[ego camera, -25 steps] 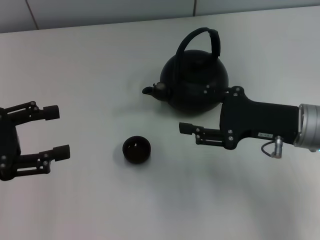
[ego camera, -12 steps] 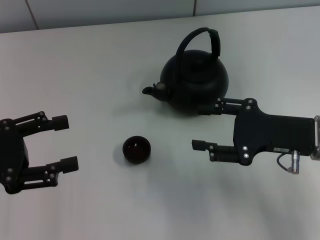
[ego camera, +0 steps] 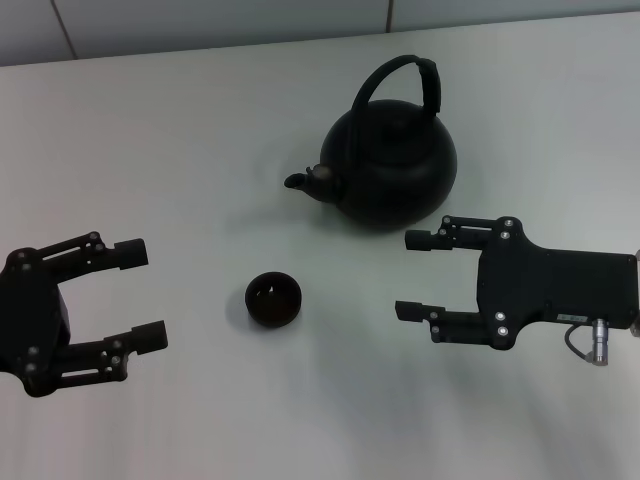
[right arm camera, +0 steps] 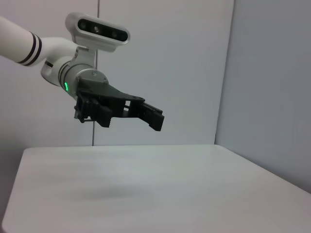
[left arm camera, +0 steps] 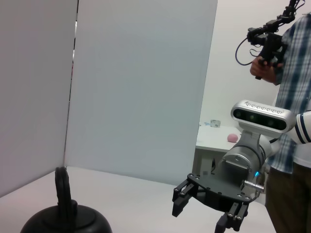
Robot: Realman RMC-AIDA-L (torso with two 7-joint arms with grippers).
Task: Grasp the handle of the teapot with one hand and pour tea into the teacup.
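Note:
The round black teapot [ego camera: 390, 165] stands upright at the back of the table, its stubby spout pointing left and its arched handle [ego camera: 392, 68] rising free above it. A small black teacup [ego camera: 273, 299] sits in front of the spout, nearer to me. My right gripper [ego camera: 410, 275] is open, just in front of the teapot's right side and apart from it, its fingers pointing left. On the left, my left gripper [ego camera: 143, 296] is open and empty, facing the teacup from a short distance. The left wrist view shows the handle [left arm camera: 63, 191] and the right gripper [left arm camera: 199, 216].
The white table [ego camera: 200, 140] ends at a grey wall behind the teapot. A person [left arm camera: 291, 97] holding a jointed black device stands beyond the right arm in the left wrist view. The right wrist view shows the left gripper [right arm camera: 153, 116] above the tabletop.
My right gripper has drawn back from the teapot's side, toward the right and nearer to me. My left gripper has shifted right, toward the teacup. Teapot and teacup have not moved.

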